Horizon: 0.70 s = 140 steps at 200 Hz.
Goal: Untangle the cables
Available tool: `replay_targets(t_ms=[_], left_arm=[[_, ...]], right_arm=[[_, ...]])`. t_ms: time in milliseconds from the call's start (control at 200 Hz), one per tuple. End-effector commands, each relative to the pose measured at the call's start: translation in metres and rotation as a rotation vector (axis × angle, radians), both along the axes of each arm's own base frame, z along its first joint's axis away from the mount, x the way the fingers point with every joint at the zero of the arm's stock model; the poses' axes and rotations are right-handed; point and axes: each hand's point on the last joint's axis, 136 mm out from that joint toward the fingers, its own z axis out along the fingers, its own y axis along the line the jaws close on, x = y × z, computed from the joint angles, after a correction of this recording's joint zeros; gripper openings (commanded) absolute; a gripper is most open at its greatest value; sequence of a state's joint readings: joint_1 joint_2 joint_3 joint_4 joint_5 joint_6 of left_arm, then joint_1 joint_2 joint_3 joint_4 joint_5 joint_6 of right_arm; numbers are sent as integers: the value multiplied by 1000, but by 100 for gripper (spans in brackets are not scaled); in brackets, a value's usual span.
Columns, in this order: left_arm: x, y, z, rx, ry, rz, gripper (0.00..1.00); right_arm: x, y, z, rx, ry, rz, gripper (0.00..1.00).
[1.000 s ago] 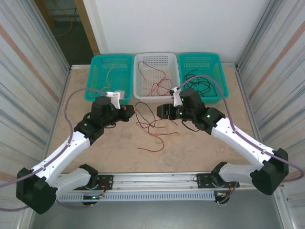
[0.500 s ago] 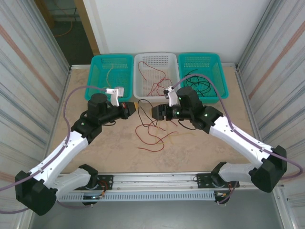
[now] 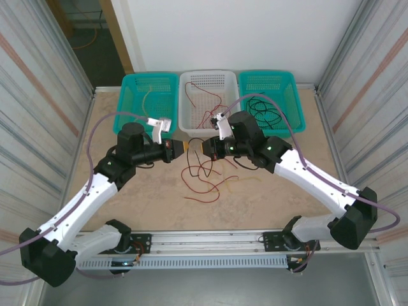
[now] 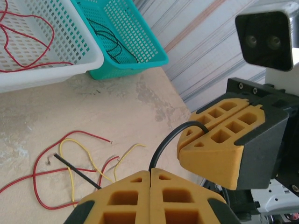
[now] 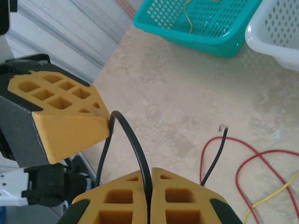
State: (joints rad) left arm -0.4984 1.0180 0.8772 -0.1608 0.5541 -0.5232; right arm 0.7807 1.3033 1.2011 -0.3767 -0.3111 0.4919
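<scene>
Left teal basket (image 3: 124, 105) holds one pale yellow wire and is not in play.

Left gripper (image 4: 149, 179): jaws pressed together, pinching the black cable (image 4: 161, 144), which rises from the seam between the pads. The cable arches in a short loop straight across to the right gripper (image 5: 149, 179), whose jaws are likewise closed on it. The two claws sit just beside each other above mid-table (image 3: 255, 204), in front of the white basket (image 3: 191, 127). A black tail, apparently the same cable, hangs down among the loose red and yellow cables (image 3: 203, 175) lying on the table.

Risks, as judged:
- There is little slack between the claws. If they part quickly, the loop goes taut and the thin wire may slip through one pair of pads.
- The tail crosses the red and yellow heap. Lifting may drag those along and tighten the snarl.
- The claws are so near that any inward or twisting move could knock finger against finger.

Right teal basket (image 3: 294, 108) holds black wires and is the probable destination.
</scene>
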Motion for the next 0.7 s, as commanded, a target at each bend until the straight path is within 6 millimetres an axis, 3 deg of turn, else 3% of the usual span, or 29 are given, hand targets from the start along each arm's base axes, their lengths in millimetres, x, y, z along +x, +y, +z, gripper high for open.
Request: replay_targets(t_ms=[0, 50, 145, 230, 346, 546, 696], left_arm=[[-1, 2, 4, 24, -29, -14, 0], [1, 2, 2, 28, -24, -4, 3], [7, 6, -8, 31, 1, 48, 42], [16, 16, -25, 66, 49, 132, 60], [22, 22, -40, 60, 102, 199, 66], [23, 11, -36, -56, 140, 183, 74], [27, 11, -27, -130, 153, 220, 81]], right_arm=[[0, -1, 19, 15, -40, -3, 0], [-1, -1, 27, 37, -50, 2, 0], [-7, 1, 48, 99, -71, 20, 0], [-11, -1, 68, 145, -102, 23, 0], [-14, -5, 91, 191, -140, 22, 0], [-22, -6, 120, 277, -170, 43, 0], [-25, -5, 127, 310, -177, 52, 0]])
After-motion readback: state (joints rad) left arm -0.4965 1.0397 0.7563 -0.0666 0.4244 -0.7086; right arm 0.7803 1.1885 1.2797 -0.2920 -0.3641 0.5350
